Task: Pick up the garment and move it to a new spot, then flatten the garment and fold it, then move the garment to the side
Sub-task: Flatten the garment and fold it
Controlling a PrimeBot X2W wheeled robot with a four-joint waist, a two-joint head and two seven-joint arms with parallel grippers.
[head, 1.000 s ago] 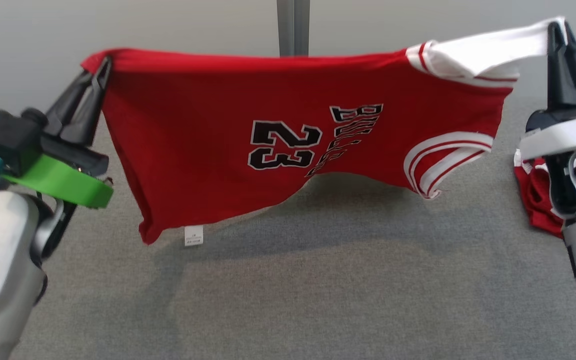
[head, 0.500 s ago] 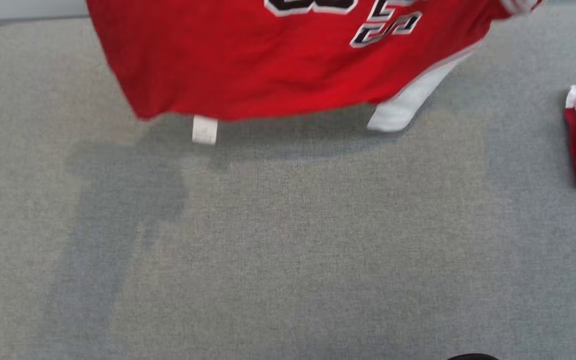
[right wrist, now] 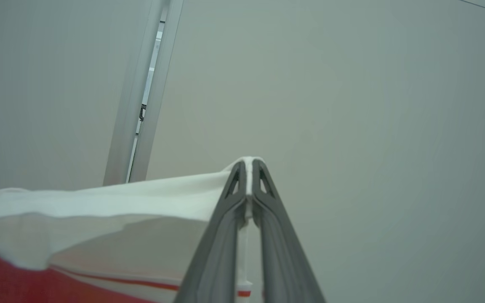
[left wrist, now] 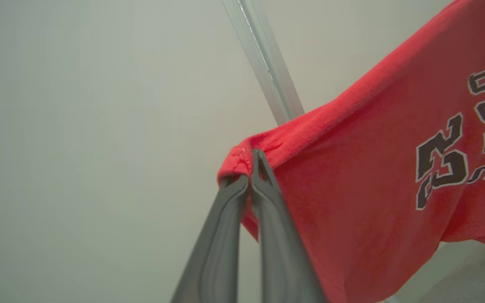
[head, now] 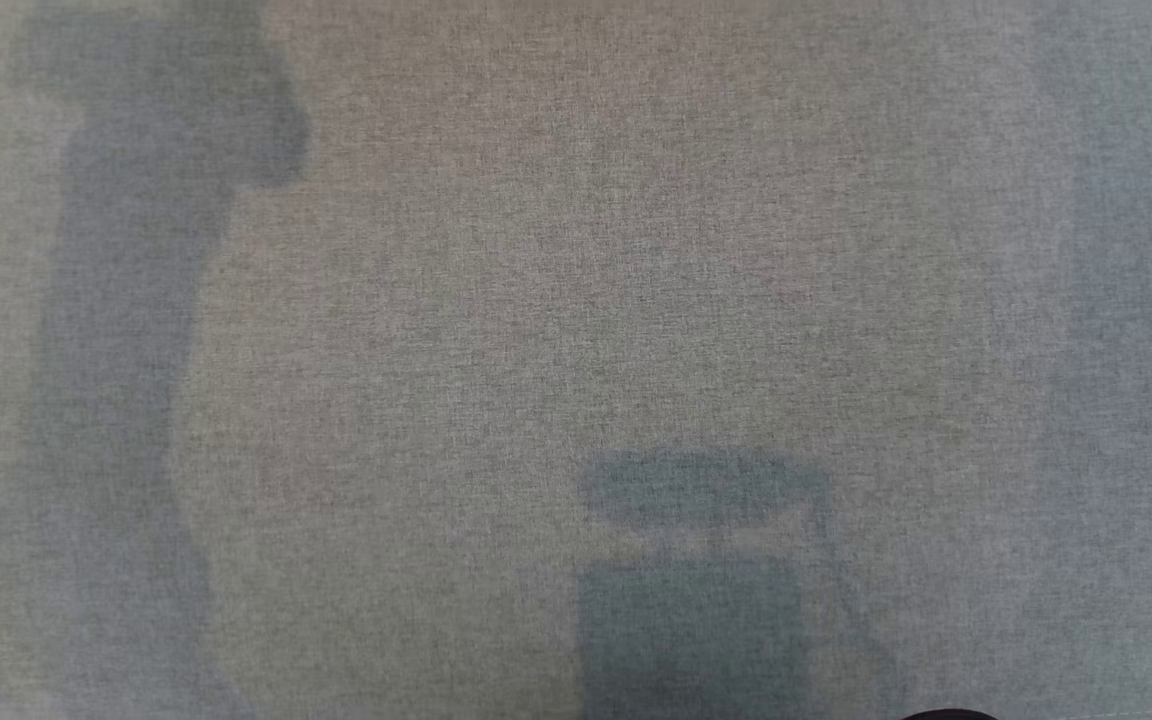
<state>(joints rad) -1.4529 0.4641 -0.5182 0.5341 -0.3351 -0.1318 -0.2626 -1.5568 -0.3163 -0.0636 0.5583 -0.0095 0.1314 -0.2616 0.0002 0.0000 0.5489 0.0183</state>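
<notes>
Both left tool [left wrist: 253, 164] and right tool [right wrist: 249, 168] pinch the garment [left wrist: 352, 181]; the head tipped down to the desk [head: 576, 300], maybe for laying.

A grey woven fabric surface [head: 576, 300] carries soft shadows [head: 126, 300] at nine and six o'clock. A pale wall [left wrist: 78, 126] has a silver metal post [left wrist: 267, 75] at twelve o'clock.

We see the garment [left wrist: 352, 176], a red jersey with a black "23" and a white sleeve, hanging spread in front of the metal post [left wrist: 267, 63]. Left claw [left wrist: 252, 166] pinches a red corner, right claw [right wrist: 249, 166] the sleeve edge.
</notes>
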